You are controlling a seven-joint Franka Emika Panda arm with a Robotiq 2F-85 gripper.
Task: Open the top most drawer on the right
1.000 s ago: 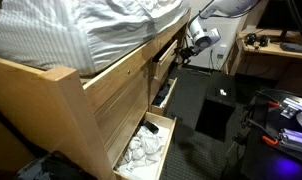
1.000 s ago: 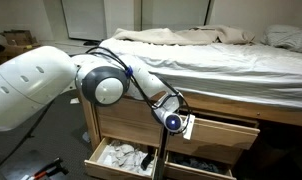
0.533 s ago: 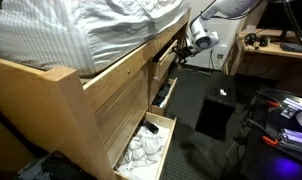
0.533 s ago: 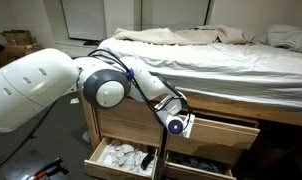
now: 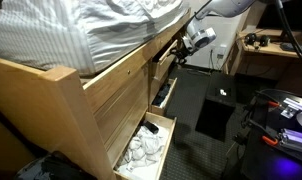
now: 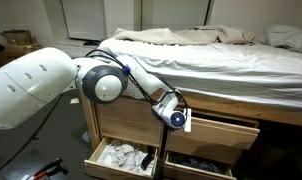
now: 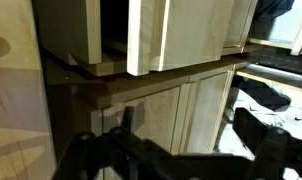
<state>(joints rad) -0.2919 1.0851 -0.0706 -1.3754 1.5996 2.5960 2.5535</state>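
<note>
The wooden bed frame has drawers under the mattress. The top right drawer [image 6: 229, 130] stands pulled out a little; it also shows in an exterior view [image 5: 167, 57]. My gripper [image 6: 177, 118] hangs at the left end of that drawer's front, also seen in an exterior view [image 5: 196, 38]. In the wrist view my gripper [image 7: 187, 135] is open, its two dark fingers apart with wooden drawer fronts [image 7: 161, 105] and white cloth behind them. It holds nothing.
The bottom left drawer [image 6: 119, 158] is pulled out and holds white cloth, also in an exterior view [image 5: 144, 146]. The bottom right drawer [image 6: 196, 163] is open with dark items. A black box [image 5: 215, 108] stands on the floor beside the bed. Rumpled bedding [image 6: 191, 40] covers the mattress.
My gripper has moved slightly beside the top right drawer's front. The drawers have not visibly moved.
</note>
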